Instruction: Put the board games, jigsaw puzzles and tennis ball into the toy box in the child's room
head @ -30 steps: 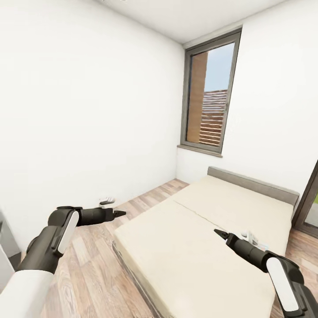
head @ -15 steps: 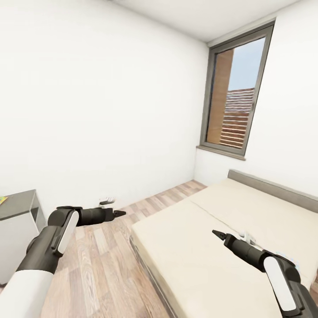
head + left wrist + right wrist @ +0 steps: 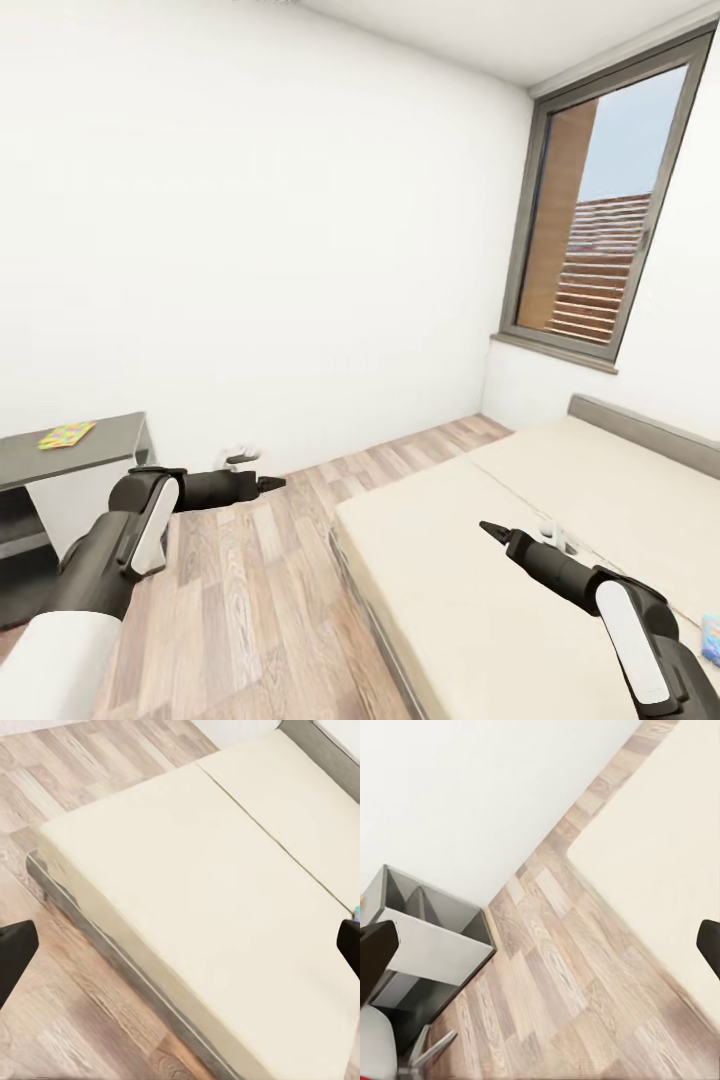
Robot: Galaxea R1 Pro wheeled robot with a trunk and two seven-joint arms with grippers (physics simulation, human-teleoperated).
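**Robot between bed and bench: both grippers empty**

1. Left gripper point(image 3: 272, 484): held out over the wood floor point(image 3: 270, 600), at about 7 o'clock in the head view. In that view its tips look drawn to a point, but the left wrist view shows the two fingers at opposite edges of the picture, so the jaws stand apart. Nothing is between them.

2. Right gripper point(image 3: 490, 529): held over the bed point(image 3: 480, 560), at about 5 o'clock in the head view. The right wrist view likewise shows its fingers set wide, with nothing held.

3. Jigsaw puzzle point(image 3: 66, 435): a thin, many-coloured square lying flat on the grey top of the bench point(image 3: 110, 440), at about 9 o'clock, against the white wall. It lies well apart from the left gripper, up and outward of it.

4. Board game point(image 3: 711, 638): a light-blue corner of a box at the picture's edge, at about 4 o'clock, lying on the bed. It lies beyond the right arm's elbow, behind the right gripper and apart from it.

5. The small white shape just beside the right gripper is part of the robot itself, not an item on the bed.

6. Writing: none can be read on the puzzle or on the box.

7. Window point(image 3: 605, 210): at about 2 o'clock, grey-framed, above the head of the bed.
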